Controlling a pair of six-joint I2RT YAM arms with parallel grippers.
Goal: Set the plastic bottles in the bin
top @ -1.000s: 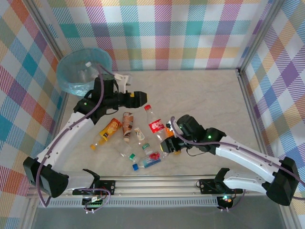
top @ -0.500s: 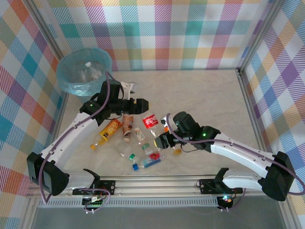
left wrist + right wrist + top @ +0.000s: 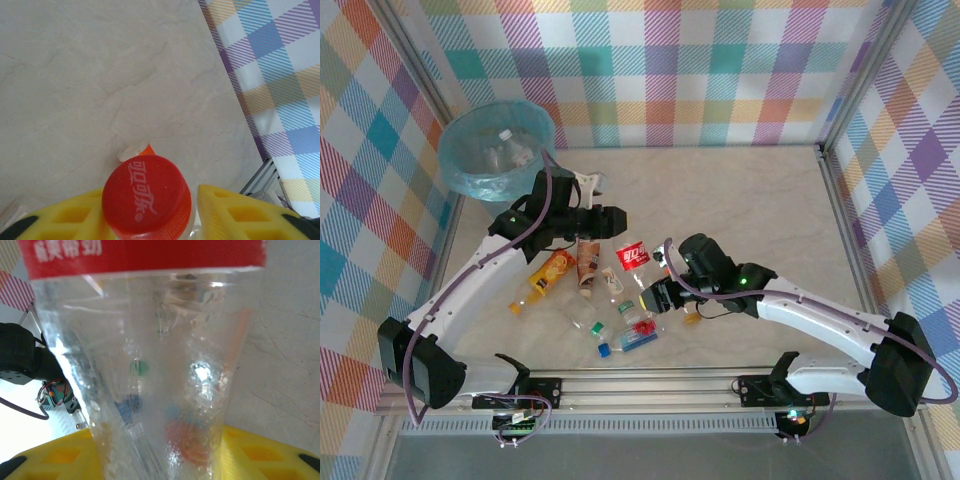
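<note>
The Coca-Cola bottle (image 3: 633, 255) bridges both claws: right gripper (image 3: 157, 450) clamps its clear body, red cap lies inside the slightly parted left gripper (image 3: 150, 210), nearer the bin (image 3: 470, 182).

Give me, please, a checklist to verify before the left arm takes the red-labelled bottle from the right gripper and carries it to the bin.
1. Right gripper shut on the red-labelled bottle: ok, the body sits between its yellow fingers.
2. Red cap between the fingers of the left gripper: ok, one finger on each side.
3. Left gripper closed on the red cap: cannot tell, a thin gap seems to remain at one finger.
4. Room in the bin: ok, only a few bottles inside.
5. Table cleared: not ok, loose bottles lie near the grippers.
</note>
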